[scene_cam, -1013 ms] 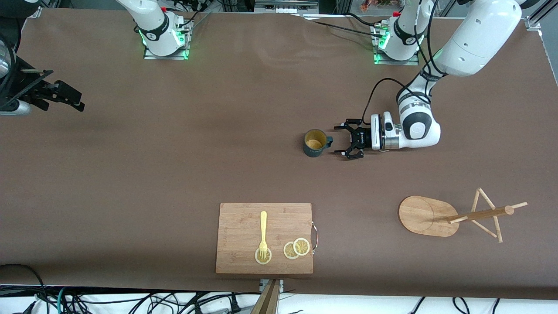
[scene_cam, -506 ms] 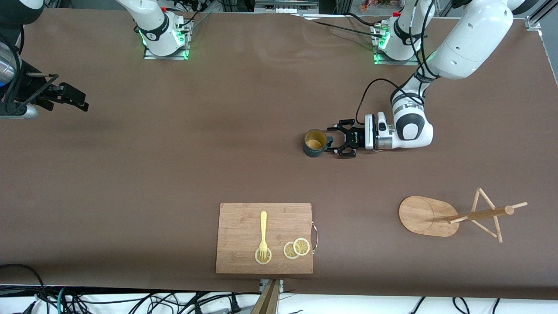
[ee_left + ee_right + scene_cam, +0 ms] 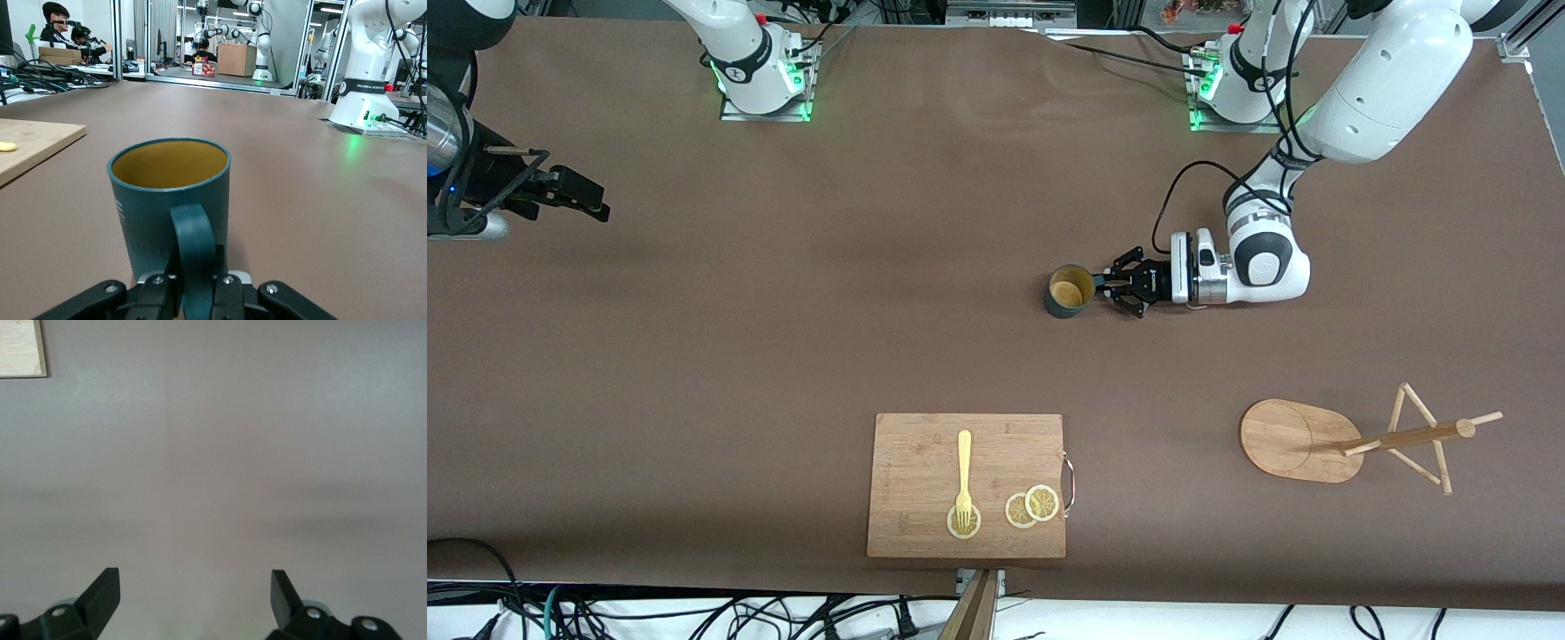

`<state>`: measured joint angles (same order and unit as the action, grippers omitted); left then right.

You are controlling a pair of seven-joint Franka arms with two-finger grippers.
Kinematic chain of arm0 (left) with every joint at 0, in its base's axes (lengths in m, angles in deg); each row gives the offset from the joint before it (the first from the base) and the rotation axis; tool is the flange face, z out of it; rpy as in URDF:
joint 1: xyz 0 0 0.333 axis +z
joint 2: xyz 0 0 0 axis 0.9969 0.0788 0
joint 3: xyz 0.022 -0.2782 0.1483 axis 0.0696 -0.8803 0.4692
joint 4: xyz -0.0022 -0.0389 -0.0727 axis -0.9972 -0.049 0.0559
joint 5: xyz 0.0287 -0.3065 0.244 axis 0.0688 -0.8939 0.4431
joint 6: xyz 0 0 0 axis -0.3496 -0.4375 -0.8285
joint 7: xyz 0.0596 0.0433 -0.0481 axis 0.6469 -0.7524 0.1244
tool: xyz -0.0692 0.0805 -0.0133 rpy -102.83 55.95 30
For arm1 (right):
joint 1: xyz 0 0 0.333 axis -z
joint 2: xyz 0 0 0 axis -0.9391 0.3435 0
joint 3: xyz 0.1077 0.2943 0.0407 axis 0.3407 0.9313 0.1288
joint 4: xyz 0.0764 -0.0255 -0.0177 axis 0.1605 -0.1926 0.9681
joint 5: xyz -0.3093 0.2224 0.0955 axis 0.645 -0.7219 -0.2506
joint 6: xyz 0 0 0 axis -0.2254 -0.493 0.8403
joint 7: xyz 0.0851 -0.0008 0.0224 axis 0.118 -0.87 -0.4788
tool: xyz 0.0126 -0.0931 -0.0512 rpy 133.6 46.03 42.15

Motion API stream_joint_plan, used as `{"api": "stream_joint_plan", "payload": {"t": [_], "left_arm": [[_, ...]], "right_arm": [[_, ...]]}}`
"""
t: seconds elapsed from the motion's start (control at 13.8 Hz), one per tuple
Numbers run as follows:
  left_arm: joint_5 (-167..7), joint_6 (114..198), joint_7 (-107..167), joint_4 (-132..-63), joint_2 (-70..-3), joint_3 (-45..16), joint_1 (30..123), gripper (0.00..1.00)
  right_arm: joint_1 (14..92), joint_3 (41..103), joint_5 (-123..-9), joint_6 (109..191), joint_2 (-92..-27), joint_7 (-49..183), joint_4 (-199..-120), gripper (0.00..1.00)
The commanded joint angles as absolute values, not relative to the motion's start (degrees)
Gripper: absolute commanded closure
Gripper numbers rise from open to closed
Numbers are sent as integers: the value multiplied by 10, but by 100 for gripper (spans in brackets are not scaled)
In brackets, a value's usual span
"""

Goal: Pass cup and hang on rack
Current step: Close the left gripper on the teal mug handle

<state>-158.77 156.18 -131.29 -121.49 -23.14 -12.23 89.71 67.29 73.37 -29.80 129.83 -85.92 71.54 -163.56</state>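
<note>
The dark teal cup (image 3: 1069, 292) stands upright on the brown table near its middle, yellowish-tan inside showing. My left gripper (image 3: 1107, 287) lies low and level beside it and is shut on the cup's handle. In the left wrist view the cup (image 3: 170, 200) fills the centre, its handle (image 3: 193, 250) pinched between my left gripper's (image 3: 195, 293) fingers. The bamboo rack (image 3: 1352, 440) stands nearer the front camera, toward the left arm's end. My right gripper (image 3: 569, 194) hangs open and empty over the table's right-arm end; in its own view my right gripper (image 3: 193, 595) shows mostly bare table.
A rectangular wooden cutting board (image 3: 967, 485) lies at the front edge with a yellow fork (image 3: 964, 476) and lemon slices (image 3: 1032, 507) on it. The board's corner shows in the right wrist view (image 3: 21, 350). The arm bases (image 3: 760, 76) stand along the table's back edge.
My left gripper moved up to the cup and its open fingers closed on the handle. The cup shifted slightly. My right gripper drifted a little.
</note>
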Motion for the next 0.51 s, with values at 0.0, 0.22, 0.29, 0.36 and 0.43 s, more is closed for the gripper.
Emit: {"api": "stream_joint_plan", "payload": {"t": [0.0,0.22,0.29,0.36,0.43], "left_arm": [[-1598,1555,-1334,-1217,-231,-121,901,100],[-1585,1547,-1330,-1240,-262,-121,916,100],[-1584,1546,-1327,-1249,-277,-122,926,100],[-1571,1546,-1322,-1255,-298,-128,937,100],[-1536,1546,-1299,-1258,-318,-137,958,100]], "right_arm": [[666,725,-299,1288,-853,717,-1620,0],[667,725,-302,1293,-853,717,-1619,0],[667,717,-302,1288,-861,715,-1619,0],[667,694,-309,1282,-865,708,-1602,0],[667,692,-310,1264,-862,708,-1574,0]]}}
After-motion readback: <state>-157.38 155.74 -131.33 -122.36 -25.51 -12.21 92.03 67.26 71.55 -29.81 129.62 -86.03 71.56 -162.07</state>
